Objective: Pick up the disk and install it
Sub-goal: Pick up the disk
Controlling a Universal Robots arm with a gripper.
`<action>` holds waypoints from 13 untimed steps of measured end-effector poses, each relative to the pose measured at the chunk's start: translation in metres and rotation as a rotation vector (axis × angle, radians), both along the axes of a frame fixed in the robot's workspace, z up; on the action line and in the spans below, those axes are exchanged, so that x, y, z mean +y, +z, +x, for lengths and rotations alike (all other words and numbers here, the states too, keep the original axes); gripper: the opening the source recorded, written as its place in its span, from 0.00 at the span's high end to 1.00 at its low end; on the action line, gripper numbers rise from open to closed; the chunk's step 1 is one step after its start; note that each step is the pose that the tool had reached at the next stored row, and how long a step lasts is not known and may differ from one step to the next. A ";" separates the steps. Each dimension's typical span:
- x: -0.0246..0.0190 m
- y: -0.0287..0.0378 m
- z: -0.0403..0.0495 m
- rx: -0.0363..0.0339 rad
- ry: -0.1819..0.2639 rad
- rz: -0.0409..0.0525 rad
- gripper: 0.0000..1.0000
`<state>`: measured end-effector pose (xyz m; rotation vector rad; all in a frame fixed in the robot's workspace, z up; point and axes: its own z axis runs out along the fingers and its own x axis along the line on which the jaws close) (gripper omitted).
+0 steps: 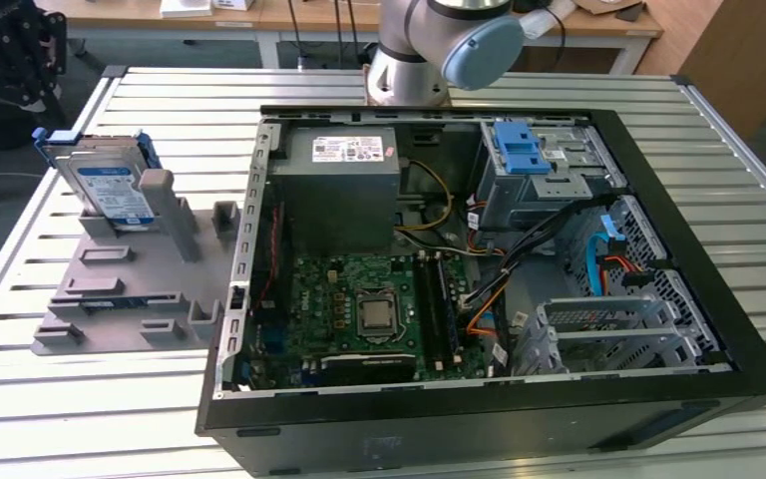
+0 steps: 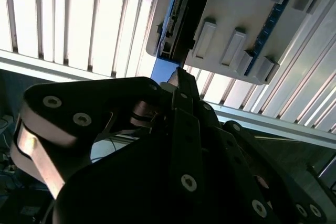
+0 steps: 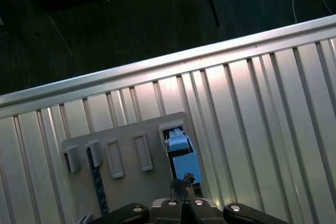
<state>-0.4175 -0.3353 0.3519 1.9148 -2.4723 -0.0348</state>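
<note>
The disk [image 1: 107, 188] stands on edge in a grey holder [image 1: 131, 279] on the desk [image 1: 77, 409]. The jaws hang near it, pressed together and empty.

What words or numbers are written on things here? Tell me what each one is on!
Blue-and-white label on the disk: there is print, too small to read.
White sticker on the power supply box: too small to read.
Motherboard: markings too small to read.
No text here can be read, except "ROBOTIQ" on the gripper.
</note>
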 end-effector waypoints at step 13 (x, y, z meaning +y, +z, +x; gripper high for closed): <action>-0.0001 -0.0006 -0.0001 0.0001 0.134 -0.0001 0.89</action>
